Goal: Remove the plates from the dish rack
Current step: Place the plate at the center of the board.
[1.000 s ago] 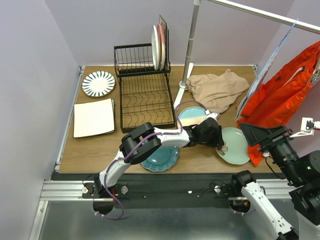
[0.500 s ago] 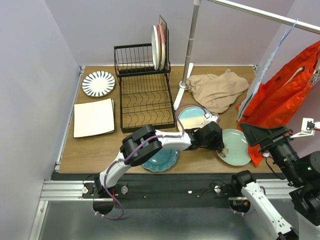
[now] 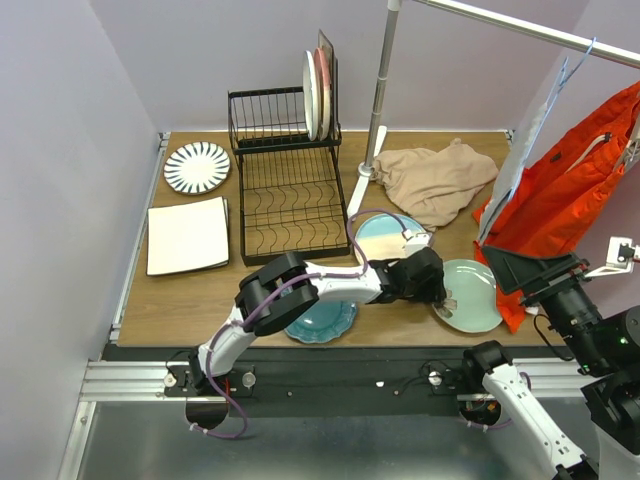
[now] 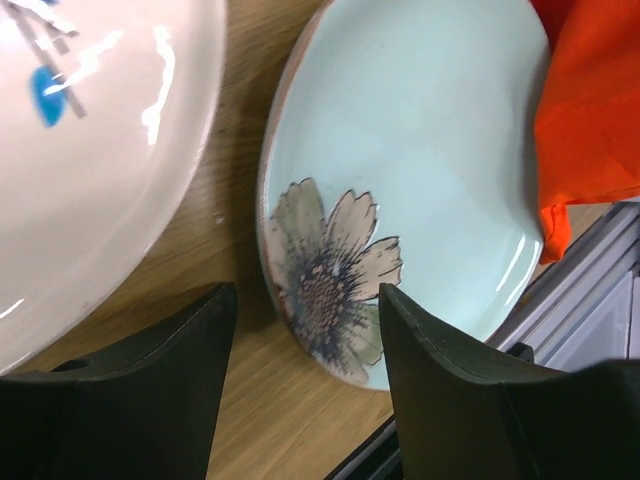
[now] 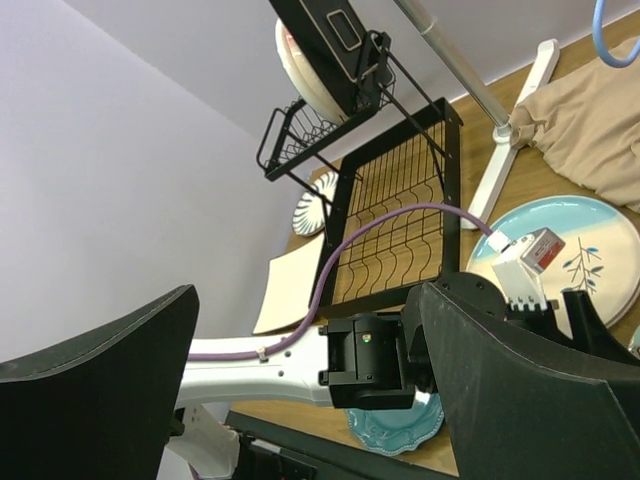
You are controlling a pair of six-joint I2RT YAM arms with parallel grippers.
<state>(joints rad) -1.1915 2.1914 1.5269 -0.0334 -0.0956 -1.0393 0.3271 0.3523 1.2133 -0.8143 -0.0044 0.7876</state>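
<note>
The black dish rack [image 3: 290,195] stands at the back; its upper basket holds three upright plates [image 3: 318,82], also in the right wrist view [image 5: 312,72]. On the table lie the striped plate [image 3: 197,166], the square plate [image 3: 187,235], the teal scalloped plate [image 3: 322,320], the cream-blue plate [image 3: 383,231] and the pale green floral plate [image 3: 474,294]. My left gripper [image 4: 305,305] is open and empty, its fingers just above the wood astride the green plate's [image 4: 430,160] flower rim. My right gripper [image 5: 300,330] is open and empty, raised at the right.
A metal clothes-rail stand [image 3: 378,95] rises right of the rack. A beige cloth [image 3: 437,180] lies behind the cream-blue plate. An orange garment [image 3: 570,205] hangs at the right, touching the green plate's far side. The table's near edge is close below the left gripper.
My left arm has drawn slightly toward the near edge, uncovering more of the cream-blue plate. The green plate lies still. The right arm has barely moved.
</note>
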